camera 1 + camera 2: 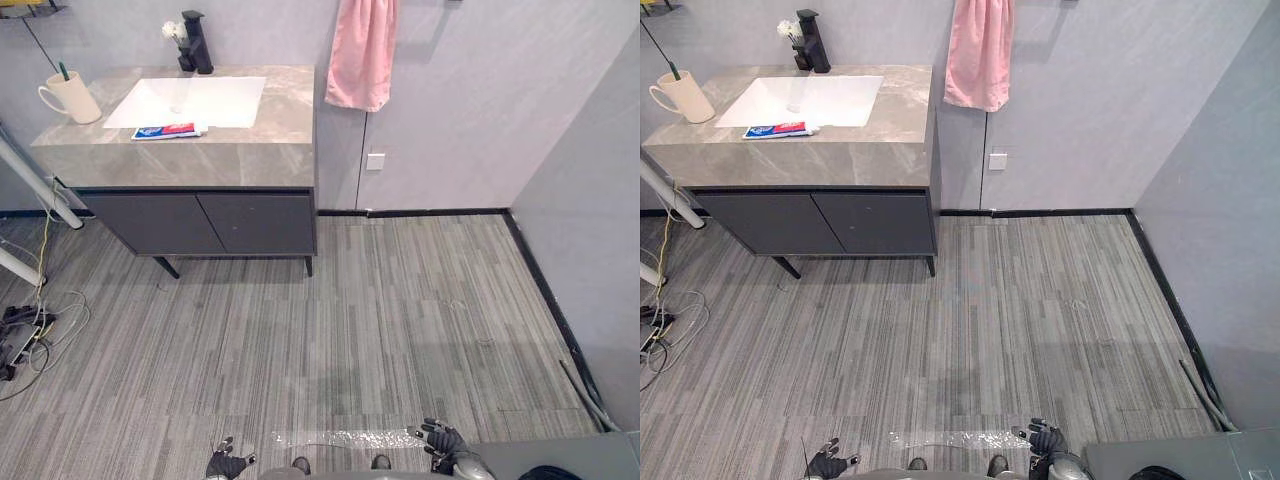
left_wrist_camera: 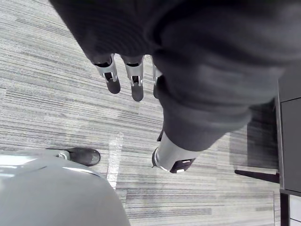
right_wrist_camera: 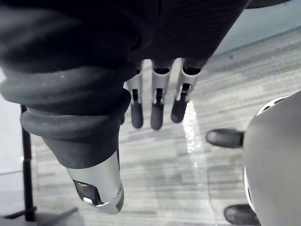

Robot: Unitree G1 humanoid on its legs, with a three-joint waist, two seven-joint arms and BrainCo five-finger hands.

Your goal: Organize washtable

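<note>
Looking down in the left eye view, the grey stone desk (image 1: 250, 140) stands far left against the wall, with a white sink (image 1: 190, 100) sunk into it. A cream cup (image 1: 72, 98) with a dark toothbrush (image 1: 64, 71) leaning in it sits at the desk's left end, just beside the sink. A toothpaste tube (image 1: 167, 130) lies flat along the sink's near rim, and a black faucet (image 1: 197, 42) and a white flower (image 1: 174, 32) stand at its far rim. A pink towel (image 1: 360, 55) hangs on the wall to the right of the desk. Well apart from these, at the near edge above the striped floor (image 1: 400, 300), are the left hand (image 1: 228, 465) and the right hand (image 1: 443, 440), with a glossy strip (image 1: 345, 438) on the floor between them. The right eye view gives the same layout, with the desk closer to its left border. The left wrist view makes plain what the head views leave small. The left hand's fingers (image 2: 113, 77) hang straight with the thumb (image 2: 171, 157) apart, holding nothing, and a dark cabinet front (image 2: 289, 136) stands beyond them. The right wrist view shows the right hand's fingers (image 3: 157, 103) likewise straight and empty above the glossy strip.
</note>
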